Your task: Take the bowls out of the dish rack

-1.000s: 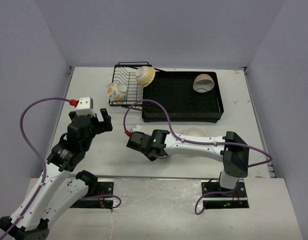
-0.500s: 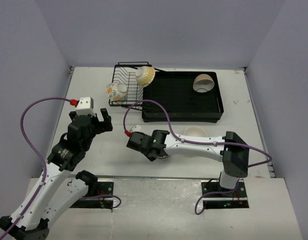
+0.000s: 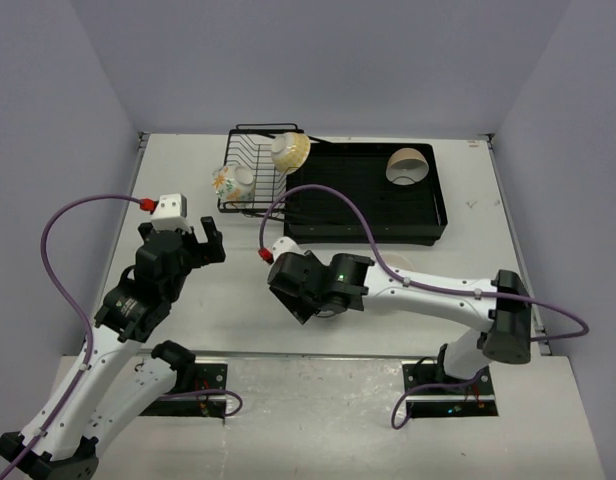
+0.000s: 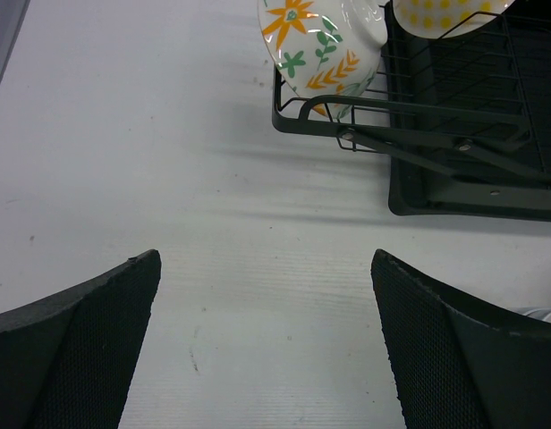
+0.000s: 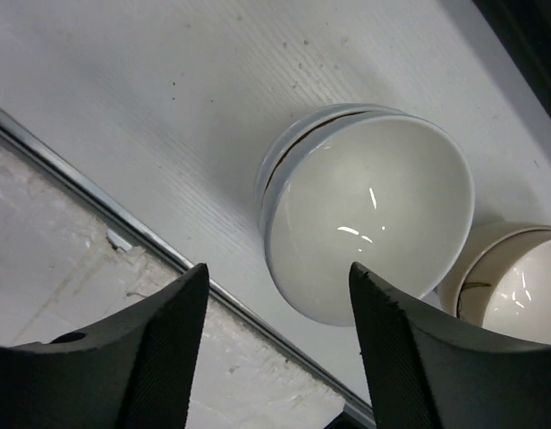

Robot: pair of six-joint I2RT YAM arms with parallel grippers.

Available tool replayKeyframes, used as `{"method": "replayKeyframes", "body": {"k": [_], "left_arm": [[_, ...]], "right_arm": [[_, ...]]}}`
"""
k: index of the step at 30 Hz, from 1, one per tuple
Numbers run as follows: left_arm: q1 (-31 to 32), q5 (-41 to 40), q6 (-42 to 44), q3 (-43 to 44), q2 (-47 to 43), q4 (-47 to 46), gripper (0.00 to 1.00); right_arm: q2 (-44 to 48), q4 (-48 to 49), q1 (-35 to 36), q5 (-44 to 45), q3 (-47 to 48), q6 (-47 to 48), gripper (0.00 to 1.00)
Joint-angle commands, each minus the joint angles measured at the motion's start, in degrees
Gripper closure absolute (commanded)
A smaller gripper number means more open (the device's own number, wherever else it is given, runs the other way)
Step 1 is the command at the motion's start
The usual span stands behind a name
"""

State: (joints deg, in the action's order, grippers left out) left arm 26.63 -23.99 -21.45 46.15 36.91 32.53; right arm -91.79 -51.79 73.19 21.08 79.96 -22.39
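The dish rack [image 3: 256,170] stands at the back of the table, joined to its black drain tray [image 3: 368,200]. In the rack lean a yellow-centred bowl [image 3: 290,150] and an orange-flowered bowl [image 3: 228,182]. A cream bowl [image 3: 408,165] lies on its side in the tray. My right gripper [image 5: 280,299] is open, just above and beside nested white bowls [image 5: 365,214] on the table, touching neither. Two nested cream bowls sit beside them. My left gripper [image 4: 267,268] hangs wide open over bare table, short of the flowered bowl [image 4: 320,45].
A metal strip [image 5: 123,219] marks the table's near edge right beside the white bowls. The rack's wire corner and hinge [image 4: 347,134] jut toward my left gripper. Grey walls close in the table on three sides.
My right gripper has opened and let go of the white bowl, which now rests on the stack. The right arm's elbow has swung to the right. The left arm has not moved.
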Motion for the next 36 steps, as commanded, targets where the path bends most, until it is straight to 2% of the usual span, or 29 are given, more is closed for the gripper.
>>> {"method": "replayKeyframes", "body": {"k": [1, 3, 5, 6, 7, 8, 9, 10, 11, 12, 13, 14, 15, 16, 18, 19, 22, 26, 29, 31, 36], "left_arm": [[-0.53, 0.26, 0.10, 0.34, 0.10, -0.63, 0.00], [-0.53, 0.52, 0.18, 0.26, 0.10, -0.80, 0.00], [-0.44, 0.43, 0.18, 0.26, 0.18, -0.81, 0.00], [-0.44, 0.35, 0.18, 0.34, 0.10, -0.72, 0.00], [-0.53, 0.26, 0.18, 0.34, 0.10, -0.63, 0.00], [-0.53, 0.08, 0.10, 0.34, 0.01, -0.63, 0.00], [-0.44, -0.01, 0.10, 0.34, 0.01, -0.54, 0.00], [-0.44, -0.09, 0.10, 0.34, -0.08, -0.54, 0.00], [-0.53, -0.18, 0.10, 0.34, -0.43, -0.54, 0.00], [-0.44, -0.18, 0.01, 0.34, -0.43, -0.45, 0.00], [-0.44, -0.09, 0.09, 0.34, -0.52, -0.54, 0.00], [-0.44, -0.01, 0.10, 0.26, -0.52, -0.63, 0.00], [-0.44, 0.08, 0.10, 0.26, -0.43, -0.72, 0.00], [-0.44, 0.60, 0.18, 0.26, -0.08, -0.80, 0.00], [-0.44, 1.05, 0.36, 0.26, 0.10, -0.89, 0.00], [-0.44, 1.05, 0.36, 0.26, 0.10, -0.81, 0.00], [-0.44, 0.79, 0.36, 0.17, -0.52, -0.89, 0.00], [-0.53, -0.44, 0.10, 0.25, 0.01, -0.54, 0.00], [-0.70, -5.79, -2.27, 1.57, 1.94, 2.60, 0.00], [-1.05, -12.20, -5.69, 2.80, 1.95, 5.77, 0.00], [-2.02, -14.68, -6.67, 2.19, -2.89, 5.35, 0.00]], "right_arm": [[6.26, 0.81, 0.11, 1.58, 2.12, 1.73, 0.33], [7.76, 0.03, -1.37, 3.26, 4.75, 2.61, 0.31], [8.90, 0.20, -3.92, 3.01, 6.42, 3.76, 0.23], [10.21, 2.29, -8.89, 1.43, 7.30, 5.24, 0.18], [11.27, 4.57, -12.33, -0.58, 6.79, 5.78, 0.10], [14.33, 10.94, -20.63, -6.43, 4.78, 5.96, 0.09], [16.36, 14.66, -25.15, -9.88, 3.37, 3.09, 0.07], [18.73, 23.57, -30.25, -16.44, -1.43, -0.51, 0.07], [24.06, 28.97, -39.17, -19.12, -4.96, -4.55, 0.08], [26.64, 34.16, -42.57, -20.71, -8.56, -13.73, 0.09], [28.75, 45.44, -45.47, -21.86, -16.17, -18.17, 0.10], [30.25, 49.64, -49.24, -21.70, -18.94, -25.26, 0.10], [31.13, 51.33, -50.50, -19.96, -20.45, -28.29, 0.09], [30.97, 54.57, -53.12, -17.94, -22.29, -31.37, 0.04], [29.92, 58.36, -56.47, -14.41, -27.37, -42.52, 0.04], [29.65, 65.86, -59.10, -13.18, -29.84, -45.95, 0.05], [26.59, 75.67, -63.24, -8.87, -35.31, -59.30, 0.10], [18.33, 75.96, -66.33, -9.65, -33.56, -68.10, 0.13], [12.17, 76.05, -67.65, -11.40, -30.41, -68.50, 0.13], [8.48, 76.05, -68.18, -12.29, -27.68, -68.13, 0.13], [2.59, 76.75, -68.62, -13.43, -24.42, -68.92, 0.18]]}}
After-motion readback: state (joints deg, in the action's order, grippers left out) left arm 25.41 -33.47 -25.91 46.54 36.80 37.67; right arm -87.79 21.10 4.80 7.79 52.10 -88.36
